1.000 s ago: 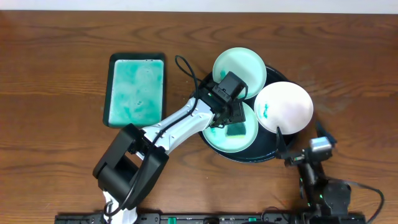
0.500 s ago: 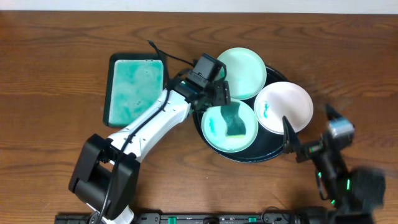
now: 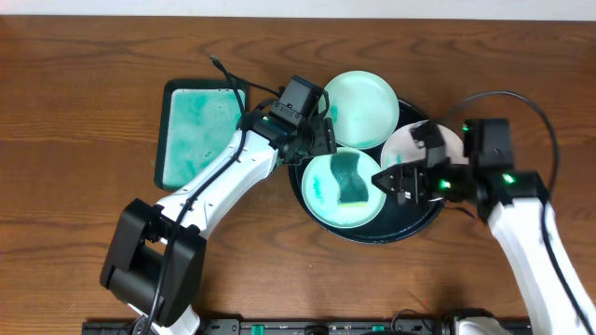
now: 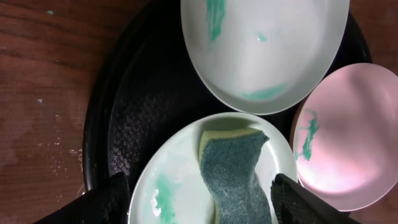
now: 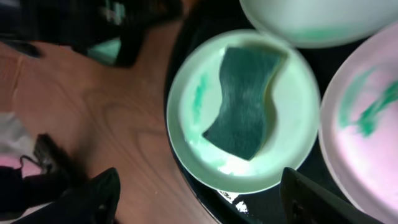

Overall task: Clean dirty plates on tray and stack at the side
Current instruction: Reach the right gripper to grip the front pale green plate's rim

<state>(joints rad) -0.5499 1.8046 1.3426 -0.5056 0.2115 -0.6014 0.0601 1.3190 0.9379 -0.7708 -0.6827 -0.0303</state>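
Left claw, spread and empty, hangs over the tray's near mint plate — sponge lying on it, I'd guess for scrubbing — right claw, also spread, hovers beside.

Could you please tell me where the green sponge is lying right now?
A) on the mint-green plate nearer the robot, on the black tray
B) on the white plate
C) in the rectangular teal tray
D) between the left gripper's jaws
A: the sponge lies loose on the mint-green plate nearer the robot, as both wrist views also show.
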